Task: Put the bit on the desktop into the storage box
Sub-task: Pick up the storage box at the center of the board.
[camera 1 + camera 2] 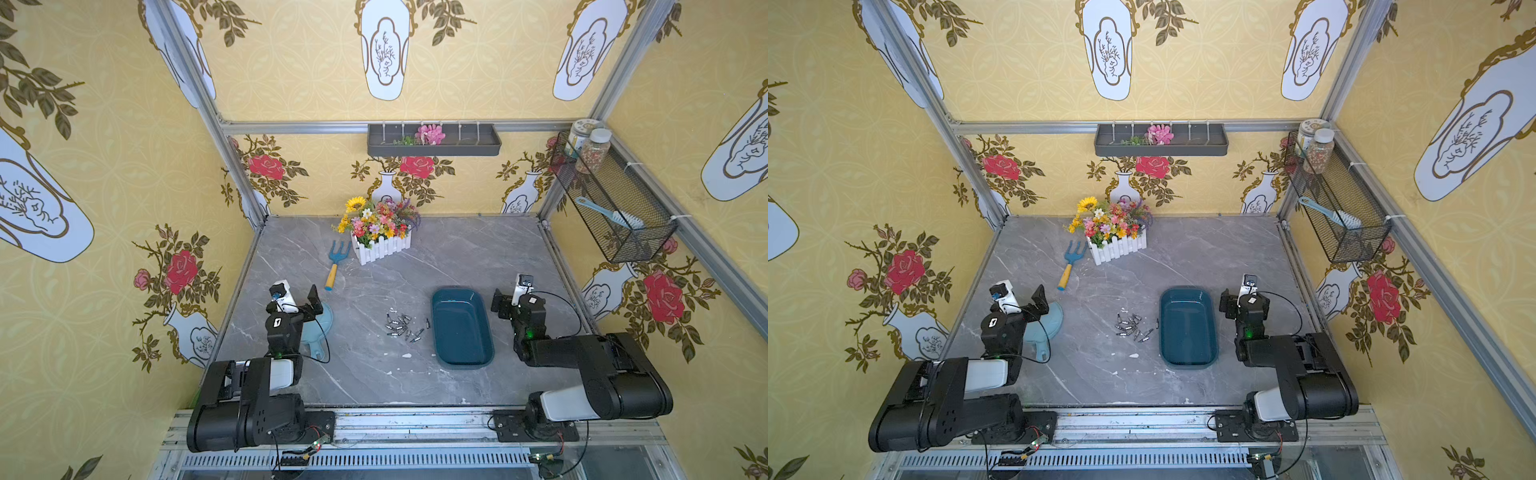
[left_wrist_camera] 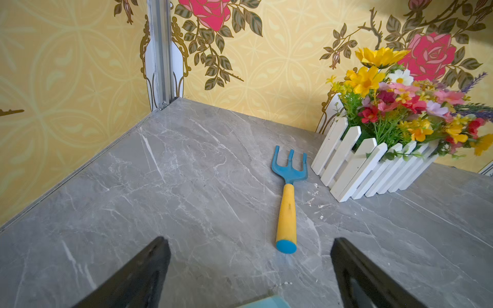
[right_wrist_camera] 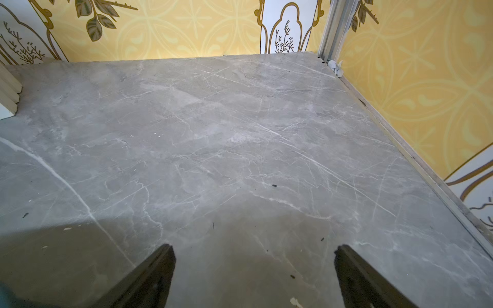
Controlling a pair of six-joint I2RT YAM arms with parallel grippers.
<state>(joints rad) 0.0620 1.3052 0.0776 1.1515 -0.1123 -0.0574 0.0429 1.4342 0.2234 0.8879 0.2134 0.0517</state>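
Observation:
Several small metal bits (image 1: 401, 326) (image 1: 1133, 326) lie in a loose pile on the grey marble desktop (image 1: 374, 374) (image 1: 1100, 374), just left of the storage box. The dark teal storage box (image 1: 461, 332) (image 1: 1187, 332) stands empty, right of centre. My left gripper (image 1: 301, 298) (image 2: 248, 240) hovers open at the left, well away from the pile, with nothing between its fingers. Just right of the box, my right gripper (image 1: 510, 297) (image 3: 253, 248) is also open and empty over bare desktop. The wrist views show no bits, and only a blurred edge of the box in the right one.
A pale blue scoop (image 1: 322, 328) lies under the left arm. A blue and yellow garden fork (image 1: 333, 268) (image 2: 288, 200) and a white fence planter with flowers (image 1: 380, 243) (image 2: 373, 165) stand at the back. A grey tray (image 1: 434, 143) and a wire basket (image 1: 611, 203) hang on the walls.

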